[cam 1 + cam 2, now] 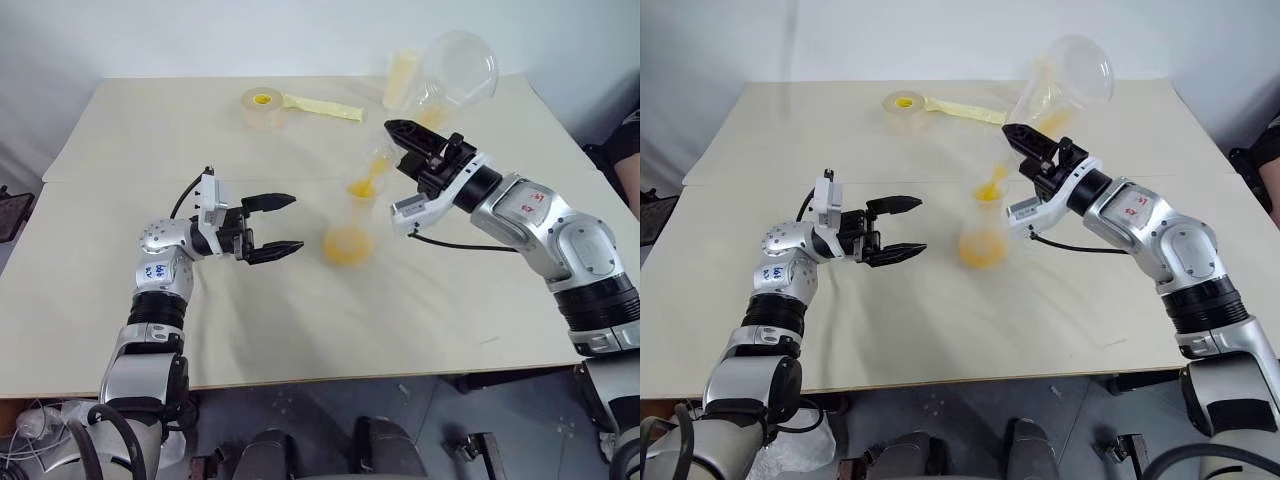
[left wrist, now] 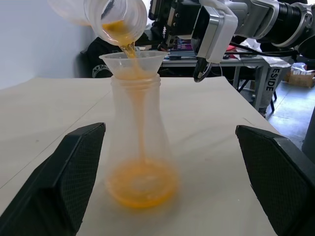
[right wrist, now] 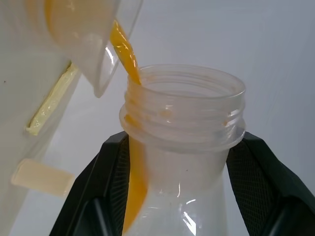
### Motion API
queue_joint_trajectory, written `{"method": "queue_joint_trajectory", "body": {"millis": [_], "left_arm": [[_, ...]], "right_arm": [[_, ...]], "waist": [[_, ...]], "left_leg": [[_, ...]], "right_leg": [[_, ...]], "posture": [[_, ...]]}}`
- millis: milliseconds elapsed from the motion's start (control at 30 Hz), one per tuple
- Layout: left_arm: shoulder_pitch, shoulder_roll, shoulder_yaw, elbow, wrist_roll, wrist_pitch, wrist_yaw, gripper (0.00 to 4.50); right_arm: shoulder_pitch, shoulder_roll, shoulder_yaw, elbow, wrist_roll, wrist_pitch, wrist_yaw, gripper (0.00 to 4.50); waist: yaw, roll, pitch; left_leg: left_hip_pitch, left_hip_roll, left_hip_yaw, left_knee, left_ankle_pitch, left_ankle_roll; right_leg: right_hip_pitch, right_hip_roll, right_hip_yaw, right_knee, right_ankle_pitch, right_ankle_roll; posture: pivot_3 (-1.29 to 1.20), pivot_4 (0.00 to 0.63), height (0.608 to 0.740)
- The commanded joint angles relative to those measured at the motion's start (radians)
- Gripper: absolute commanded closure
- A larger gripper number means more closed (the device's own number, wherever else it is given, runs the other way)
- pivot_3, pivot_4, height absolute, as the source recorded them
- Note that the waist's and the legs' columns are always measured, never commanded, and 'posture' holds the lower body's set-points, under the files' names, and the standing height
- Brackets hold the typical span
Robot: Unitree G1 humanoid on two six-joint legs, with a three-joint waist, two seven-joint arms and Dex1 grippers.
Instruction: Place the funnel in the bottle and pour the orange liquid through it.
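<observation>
Right fingers (image 1: 405,133): being kept closed on the neck of a clear flask (image 1: 455,70) — the grip is being seen close up in the right wrist view, pads on either side of the threaded neck.
Flask: being held tipped, mouth down, above the funnel (image 2: 133,62).
Left fingers (image 1: 272,201): being held spread wide and empty, on either side of the bottle (image 1: 352,225) but apart from it.
Liquid (image 2: 141,183): being poured in a thin stream into the funnel, pooling in the bottle's base.
Funnel: being seated in the bottle's mouth, near mid-table.
Background: a tape roll (image 1: 262,103) is lying well apart at the far edge.
Risk: the bottle is being left unsupported — a nudge from the flask could tip it, and a steeper tilt could be overflowing the small funnel.
</observation>
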Motion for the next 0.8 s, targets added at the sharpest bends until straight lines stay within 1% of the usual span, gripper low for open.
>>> {"method": "queue_joint_trajectory", "body": {"millis": [33,400,800], "left_arm": [[-0.011,0.004,0.008,-0.030,-0.020,-0.004,-0.001,0.00],[-0.016,0.005,0.008,-0.025,-0.018,-0.005,-0.001,0.00],[-0.024,0.003,0.009,-0.016,-0.016,-0.010,0.003,0.00]], "right_arm": [[-0.040,-0.025,-0.007,-0.005,-0.006,0.003,-0.004,2.06],[-0.049,-0.031,0.000,-0.001,-0.042,-0.011,-0.054,2.06],[-0.066,-0.047,0.019,0.012,-0.099,-0.035,-0.150,2.06]], "waist": [[-0.001,0.000,0.000],[0.000,0.000,0.000],[-0.001,0.000,0.000]], "left_leg": [[0.000,0.000,0.000,0.000,0.000,0.000],[0.000,0.000,0.000,0.000,0.000,0.000],[0.000,0.000,0.000,0.000,0.000,0.000]], "right_leg": [[0.000,0.000,0.000,0.000,0.000,0.000],[0.000,0.000,0.000,0.000,0.000,0.000],[0.000,0.000,0.000,0.000,0.000,0.000]], "posture": [[0.00,0.150,0.740],[0.00,0.150,0.740],[0.00,0.150,0.740]]}}
